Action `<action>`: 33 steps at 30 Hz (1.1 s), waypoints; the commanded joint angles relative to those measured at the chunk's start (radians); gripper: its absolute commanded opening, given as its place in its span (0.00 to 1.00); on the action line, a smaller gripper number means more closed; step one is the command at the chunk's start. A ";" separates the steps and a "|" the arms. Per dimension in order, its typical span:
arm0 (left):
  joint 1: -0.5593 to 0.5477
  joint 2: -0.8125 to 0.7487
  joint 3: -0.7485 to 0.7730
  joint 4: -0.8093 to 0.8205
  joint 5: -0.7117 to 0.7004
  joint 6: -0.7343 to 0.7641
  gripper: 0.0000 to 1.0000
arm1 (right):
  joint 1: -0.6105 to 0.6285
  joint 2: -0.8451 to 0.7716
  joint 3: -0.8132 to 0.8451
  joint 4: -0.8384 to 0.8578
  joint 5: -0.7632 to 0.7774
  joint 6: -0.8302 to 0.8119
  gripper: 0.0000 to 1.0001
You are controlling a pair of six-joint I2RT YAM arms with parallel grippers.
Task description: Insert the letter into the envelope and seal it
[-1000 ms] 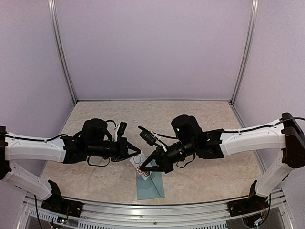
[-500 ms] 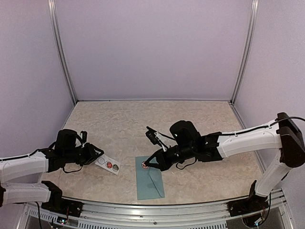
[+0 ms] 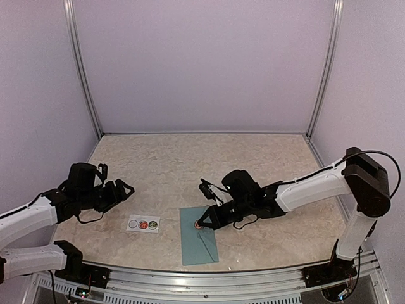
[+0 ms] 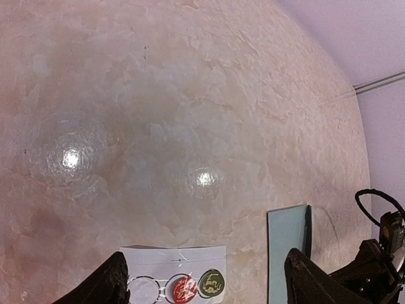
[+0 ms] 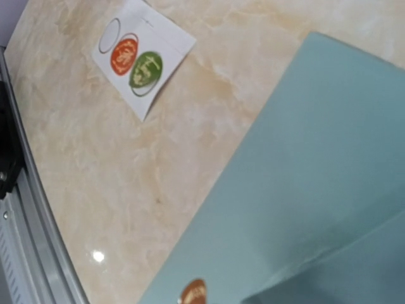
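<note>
L gripper (image 4: 207,269) spread; sticker strip (image 4: 166,265) below; envelope (image 4: 288,250) at right

No words or numbers can be read anywhere. The white sticker sheet (image 5: 166,39) has a red round sticker (image 5: 124,56) and a green round sticker (image 5: 145,69). Each has a pale curly drawing on it, but the drawings are too small and blurry to read. Beside them is a bare ring (image 5: 109,34). A little orange round sticker (image 5: 193,292) shows in the right gripper's fingertips, and its pale marks cannot be read either.
</note>
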 commanded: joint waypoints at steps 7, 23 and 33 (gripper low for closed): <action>-0.091 0.018 0.029 0.031 -0.006 -0.005 0.80 | -0.016 0.092 0.008 0.072 -0.067 0.033 0.00; -0.263 0.123 0.075 0.150 0.000 -0.036 0.62 | -0.029 0.158 0.017 0.087 -0.062 0.022 0.00; -0.411 0.255 0.099 0.312 0.029 -0.087 0.51 | -0.029 0.196 0.041 0.049 -0.038 0.004 0.00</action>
